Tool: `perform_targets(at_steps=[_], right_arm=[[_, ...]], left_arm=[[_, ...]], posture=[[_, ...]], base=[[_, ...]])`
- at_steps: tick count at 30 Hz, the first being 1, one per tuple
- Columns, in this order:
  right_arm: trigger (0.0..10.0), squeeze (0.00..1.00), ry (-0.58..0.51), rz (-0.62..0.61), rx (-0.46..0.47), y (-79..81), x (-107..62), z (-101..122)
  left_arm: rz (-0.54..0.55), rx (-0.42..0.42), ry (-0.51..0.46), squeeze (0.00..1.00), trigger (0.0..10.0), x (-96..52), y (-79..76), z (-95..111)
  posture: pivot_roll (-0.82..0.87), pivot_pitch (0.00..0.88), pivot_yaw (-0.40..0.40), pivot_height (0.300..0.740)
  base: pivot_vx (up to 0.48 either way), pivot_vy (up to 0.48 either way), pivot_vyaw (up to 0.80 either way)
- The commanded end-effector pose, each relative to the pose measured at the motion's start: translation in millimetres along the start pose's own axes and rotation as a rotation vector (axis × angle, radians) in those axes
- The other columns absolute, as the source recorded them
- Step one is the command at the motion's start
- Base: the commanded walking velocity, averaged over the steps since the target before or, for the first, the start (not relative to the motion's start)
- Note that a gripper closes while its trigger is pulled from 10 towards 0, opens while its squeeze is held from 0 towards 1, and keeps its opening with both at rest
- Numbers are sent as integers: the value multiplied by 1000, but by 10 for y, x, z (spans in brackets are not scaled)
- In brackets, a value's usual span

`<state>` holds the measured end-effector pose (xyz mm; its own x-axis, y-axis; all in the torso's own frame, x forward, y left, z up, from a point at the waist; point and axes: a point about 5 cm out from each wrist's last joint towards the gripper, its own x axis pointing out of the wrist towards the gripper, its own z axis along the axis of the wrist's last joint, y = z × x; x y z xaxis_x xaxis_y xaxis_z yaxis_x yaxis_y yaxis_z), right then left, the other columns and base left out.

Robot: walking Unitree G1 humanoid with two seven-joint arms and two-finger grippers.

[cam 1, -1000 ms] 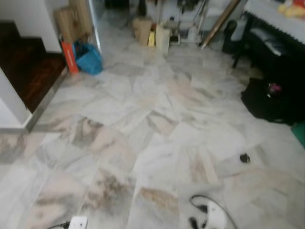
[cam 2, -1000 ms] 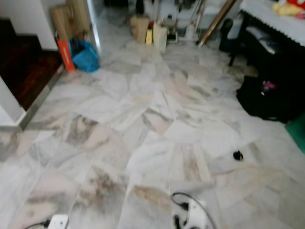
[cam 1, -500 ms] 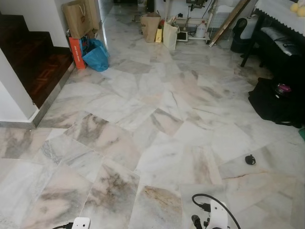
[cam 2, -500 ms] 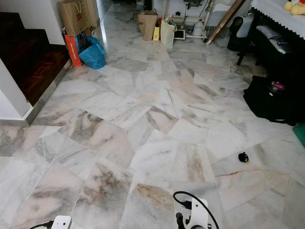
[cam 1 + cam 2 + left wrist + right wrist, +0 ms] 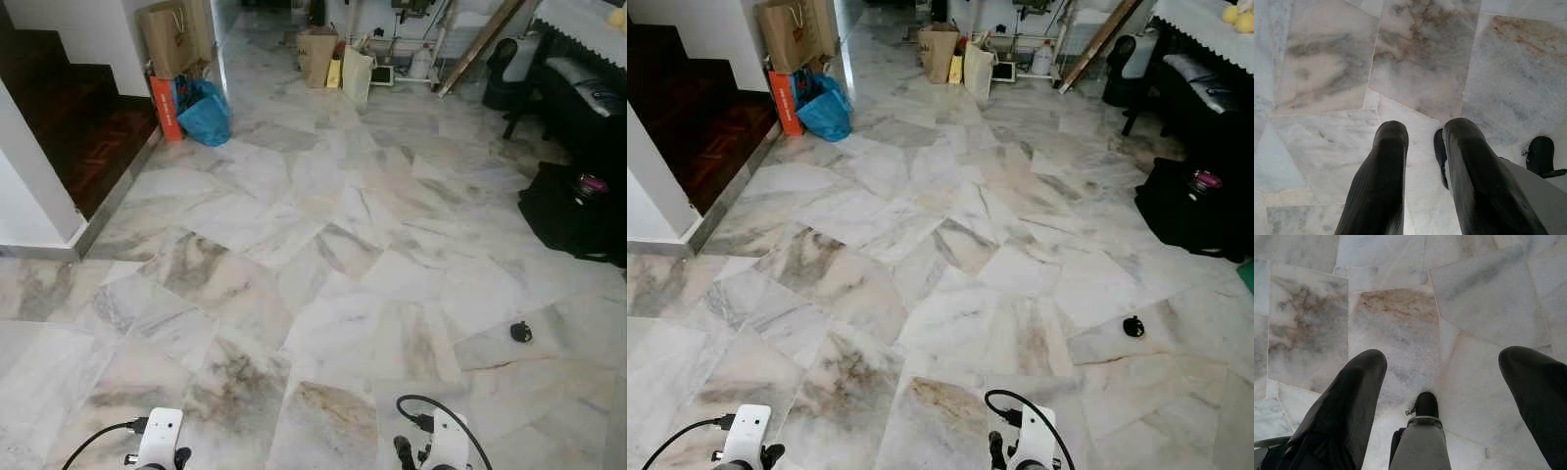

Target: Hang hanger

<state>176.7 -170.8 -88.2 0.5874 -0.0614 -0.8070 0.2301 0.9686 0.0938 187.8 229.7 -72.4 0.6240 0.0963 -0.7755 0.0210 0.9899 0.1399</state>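
Both arms hang low over a marble floor (image 5: 323,245). In the left wrist view, my left gripper (image 5: 1425,134) points down at the tiles, its two black fingers (image 5: 1388,166) a narrow gap apart with nothing between them. My right gripper (image 5: 1449,362) is open wide over a brown-veined tile, also holding nothing. The white wrists of the left arm (image 5: 159,436) and the right arm (image 5: 446,441) show at the bottom edge of the eye views, each with a black cable.
Dark wooden stairs (image 5: 88,127) and a white wall corner (image 5: 29,176) are on the left. Paper bags (image 5: 167,34), an orange box (image 5: 165,108) and a blue bag (image 5: 208,113) stand beyond them. A black bag (image 5: 578,211) and dark furniture lie right; a small black object (image 5: 521,332) is on the floor.
The whole picture has shifted and sharpened, so the camera moved. The left arm's wrist now shows further up in the eye views.
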Motion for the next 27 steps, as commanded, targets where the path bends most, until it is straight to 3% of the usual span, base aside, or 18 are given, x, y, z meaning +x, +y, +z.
perform_targets(at_steps=[1,5,11,27], right_arm=[[10000,0,-22,-7,20,-2,3,34],[10000,0,-26,-5,21,-7,3,41],[10000,0,-18,-12,16,-29,3,35],[10000,0,-15,-5,20,-13,-3,7]], left_arm=[[-10,-2,13,0,10000,-4,-36,-38],[-18,-35,26,0,10000,-9,-60,-78],[-25,21,98,0,10000,-44,-100,-249],[-39,35,124,0,10000,-60,-119,-314]], posture=[[98,0,-47,740],[94,0,-50,740],[90,0,-57,740],[75,0,-46,740]], base=[[0,0,0],[0,0,0],[0,0,0],[-31,0,0]])
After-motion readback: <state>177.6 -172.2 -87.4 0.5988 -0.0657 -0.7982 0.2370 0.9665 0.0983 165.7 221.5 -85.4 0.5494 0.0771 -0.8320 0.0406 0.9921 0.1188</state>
